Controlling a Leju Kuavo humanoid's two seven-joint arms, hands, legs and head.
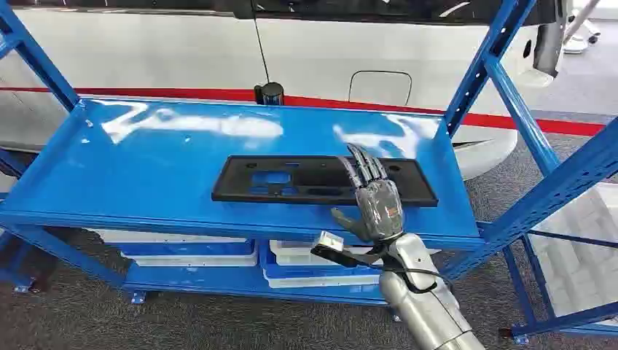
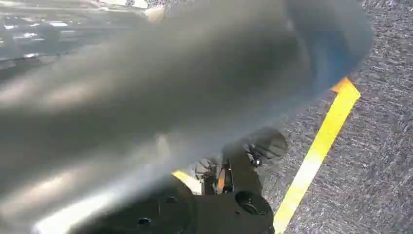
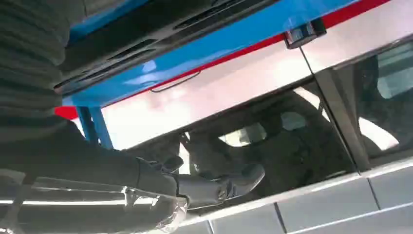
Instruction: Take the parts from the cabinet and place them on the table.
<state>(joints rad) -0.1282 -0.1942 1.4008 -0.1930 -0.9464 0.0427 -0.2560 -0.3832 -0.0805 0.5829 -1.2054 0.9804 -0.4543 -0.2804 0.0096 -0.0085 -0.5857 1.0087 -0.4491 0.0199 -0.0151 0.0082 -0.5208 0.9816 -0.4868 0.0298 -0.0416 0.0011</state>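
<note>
A long black plate (image 1: 321,180) lies flat on the blue shelf (image 1: 131,168) of the rack, near the shelf's front edge and toward its right end, with its long axis running along that front edge. The right hand (image 1: 375,200) reaches in over the front edge and is held above the plate's right part, fingers straight, spread and pointing toward the back of the shelf, so they cross the plate's short width; the thumb hangs out to the side near the front edge. The fingers are apart and are in the air above the plate rather than around it, so nothing is held yet. In the right wrist view the thumb (image 3: 229,184) juts out free, with the side of the white car beyond it. The left wrist view is mostly blur above grey carpet, so whether the left hand is apart or closed cannot be told. The right hand is clearly the nearer 1, and the grasp probably depends on getting fingers round the plate's long front edge.
</note>
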